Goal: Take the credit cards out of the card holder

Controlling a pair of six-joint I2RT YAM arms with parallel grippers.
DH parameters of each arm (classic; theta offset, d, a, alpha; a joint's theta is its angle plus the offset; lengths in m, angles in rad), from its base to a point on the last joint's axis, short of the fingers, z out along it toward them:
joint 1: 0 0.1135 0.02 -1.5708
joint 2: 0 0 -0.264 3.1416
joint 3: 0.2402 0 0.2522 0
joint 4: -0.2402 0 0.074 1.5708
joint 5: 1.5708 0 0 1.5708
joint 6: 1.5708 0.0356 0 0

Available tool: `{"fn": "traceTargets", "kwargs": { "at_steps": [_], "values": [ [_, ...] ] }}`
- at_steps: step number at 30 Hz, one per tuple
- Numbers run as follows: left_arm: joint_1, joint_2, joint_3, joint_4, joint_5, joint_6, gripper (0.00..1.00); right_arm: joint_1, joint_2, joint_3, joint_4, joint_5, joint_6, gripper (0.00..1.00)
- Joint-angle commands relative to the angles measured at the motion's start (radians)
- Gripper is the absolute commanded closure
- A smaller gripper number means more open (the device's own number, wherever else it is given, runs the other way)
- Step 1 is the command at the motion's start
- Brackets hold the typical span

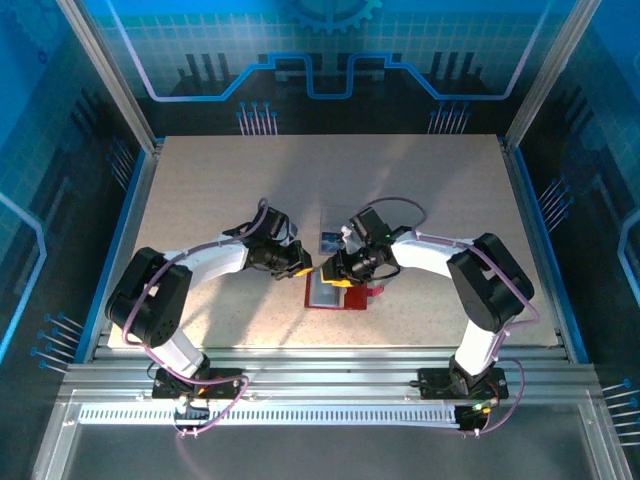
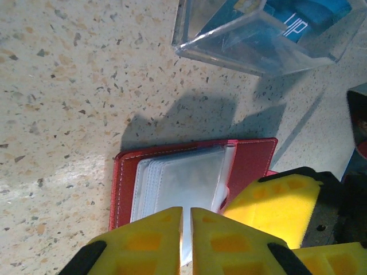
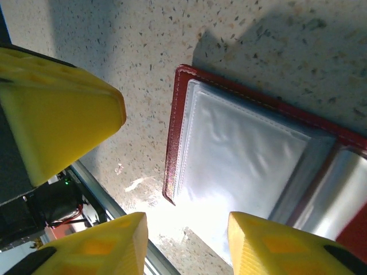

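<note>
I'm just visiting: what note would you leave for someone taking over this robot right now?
Left gripper: nearly shut, by the edge of the open red wallet, holding nothing.
Right gripper: open, over the wallet, holding nothing.
Done: a blue card lies in the clear tray beyond the wallet.
To do: check the other pockets; those showing look empty.

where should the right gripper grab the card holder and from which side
Probably the bare red border of the card holder, at its outer long edge, coming in low from that side with the right gripper open. It lies flat and open on the table, so only that thin rim sticks out past the clear sleeves.
</note>
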Motion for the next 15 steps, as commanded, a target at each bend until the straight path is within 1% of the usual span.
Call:
{"fn": "traceTargets", "kwargs": {
  "at_steps": [1, 7, 15],
  "values": [
    [-0.007, 0.010, -0.012, 0.004, 0.000, -0.012, 0.87, 0.014, 0.031, -0.017, 0.038, -0.044, 0.035, 0.57],
    [-0.007, 0.014, -0.011, -0.002, -0.001, -0.013, 0.87, 0.018, 0.048, -0.036, 0.049, -0.048, 0.034, 0.56],
    [-0.008, 0.019, -0.008, -0.014, -0.002, -0.011, 0.87, 0.017, 0.045, -0.047, 0.010, -0.013, 0.011, 0.56]
  ]
}}
